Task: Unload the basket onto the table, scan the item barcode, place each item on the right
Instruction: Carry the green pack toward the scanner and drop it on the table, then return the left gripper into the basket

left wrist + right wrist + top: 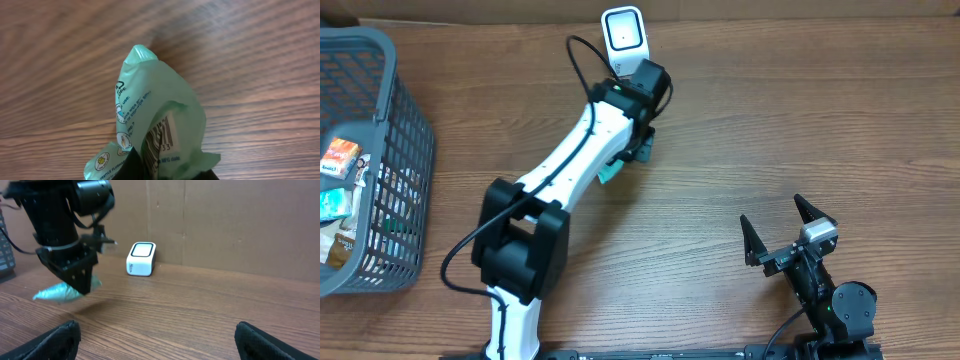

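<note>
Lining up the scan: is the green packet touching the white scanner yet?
Apart. The right wrist view shows bare table between the green packet, held in the left gripper, and the white scanner.

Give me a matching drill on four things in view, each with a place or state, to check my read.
1 green packet
2 scanner
3 basket
4 right tool

A open, empty
B white, at the far edge of the table
C pinched in the shut left tool
D grey, at the left edge

Pairs: 1-C, 2-B, 3-D, 4-A
</note>
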`<act>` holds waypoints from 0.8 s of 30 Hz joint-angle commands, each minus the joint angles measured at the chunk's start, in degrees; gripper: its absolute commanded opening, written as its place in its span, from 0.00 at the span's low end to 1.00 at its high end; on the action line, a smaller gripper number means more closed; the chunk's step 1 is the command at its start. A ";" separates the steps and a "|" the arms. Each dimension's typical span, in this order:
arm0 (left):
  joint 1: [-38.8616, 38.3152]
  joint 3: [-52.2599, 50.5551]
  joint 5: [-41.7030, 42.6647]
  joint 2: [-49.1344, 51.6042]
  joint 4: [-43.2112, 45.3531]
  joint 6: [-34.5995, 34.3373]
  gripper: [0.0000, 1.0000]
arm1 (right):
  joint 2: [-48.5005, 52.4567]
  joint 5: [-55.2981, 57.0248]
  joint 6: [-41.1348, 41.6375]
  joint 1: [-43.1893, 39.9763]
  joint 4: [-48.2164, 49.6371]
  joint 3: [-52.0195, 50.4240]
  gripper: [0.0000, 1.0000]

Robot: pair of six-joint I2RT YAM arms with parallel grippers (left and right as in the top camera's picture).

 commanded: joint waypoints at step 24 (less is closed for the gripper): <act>17.55 34.38 10.40 -12.96 -22.23 -1.49 0.99 | -0.68 0.00 0.13 -0.04 0.42 -0.61 1.00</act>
